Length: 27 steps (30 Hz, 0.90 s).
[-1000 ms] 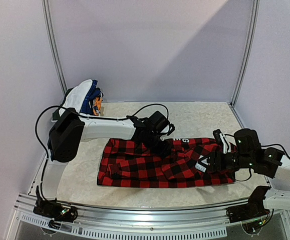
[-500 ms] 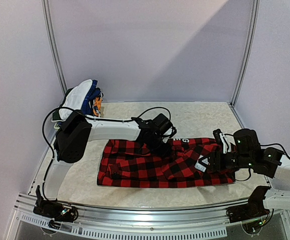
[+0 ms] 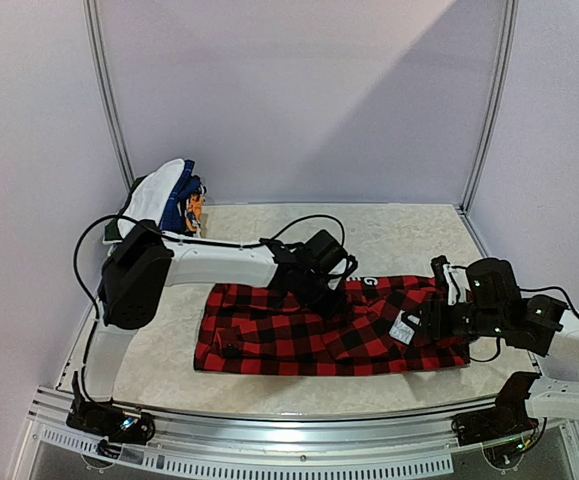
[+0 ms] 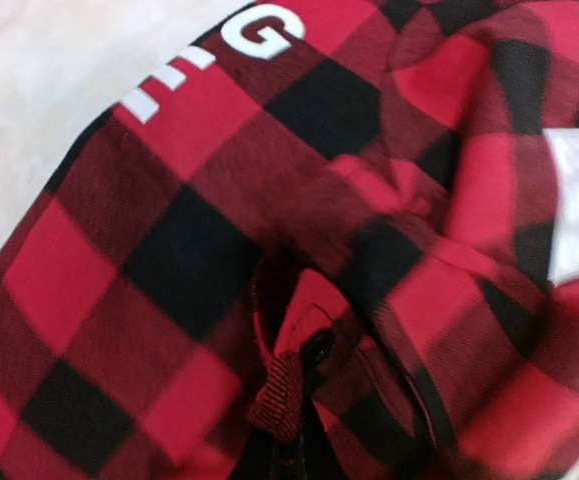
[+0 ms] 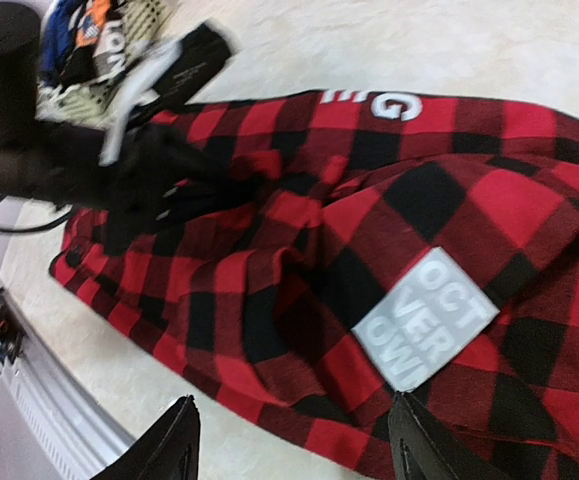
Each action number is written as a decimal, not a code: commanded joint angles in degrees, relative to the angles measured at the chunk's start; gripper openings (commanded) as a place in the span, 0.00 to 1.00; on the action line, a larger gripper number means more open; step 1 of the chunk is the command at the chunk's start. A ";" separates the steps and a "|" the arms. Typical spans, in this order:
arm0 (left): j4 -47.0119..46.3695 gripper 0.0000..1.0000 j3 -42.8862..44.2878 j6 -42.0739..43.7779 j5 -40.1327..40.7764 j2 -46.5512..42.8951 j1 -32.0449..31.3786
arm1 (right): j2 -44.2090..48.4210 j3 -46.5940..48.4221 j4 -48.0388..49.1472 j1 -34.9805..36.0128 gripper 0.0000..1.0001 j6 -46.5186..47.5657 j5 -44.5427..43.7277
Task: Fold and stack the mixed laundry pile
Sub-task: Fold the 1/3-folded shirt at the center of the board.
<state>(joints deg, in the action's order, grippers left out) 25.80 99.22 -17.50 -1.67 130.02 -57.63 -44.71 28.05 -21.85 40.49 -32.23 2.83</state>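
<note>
Top: plaid shirt point(image 3: 319, 330) spread across the front-middle of the table point(image 3: 409, 235), with bare tabletop behind it and to its left. Left gripper point(image 3: 319, 288) sits on the shirt's back edge, right gripper point(image 3: 427, 322) at its right end. Laundry pile point(image 3: 164, 195) heaped in the back-left corner.
Left wrist: jaws clenched on a bunched shirt fold.
Right wrist: fingers point(image 5: 179, 445) spread, released, over the near hem. Pile of garments behind.
</note>
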 commanded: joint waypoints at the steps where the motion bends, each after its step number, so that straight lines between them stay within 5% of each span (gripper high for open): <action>1: -4.82 0.00 -6.11 -3.04 1.49 -9.86 -2.19 | 2.96 0.34 -1.51 0.22 0.66 -2.45 -11.79; 14: -13.34 0.00 -29.78 -14.56 8.97 -34.53 -2.92 | -3.14 6.59 5.30 0.20 0.61 -1.71 -14.43; 27: -12.42 0.00 -33.85 -12.29 4.84 -45.35 -12.39 | -29.11 19.93 2.00 -0.48 0.44 0.84 -11.47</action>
<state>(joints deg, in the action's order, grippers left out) 14.22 66.06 -30.65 4.95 87.11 -67.26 -70.08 46.74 -17.56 40.42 -32.49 -10.22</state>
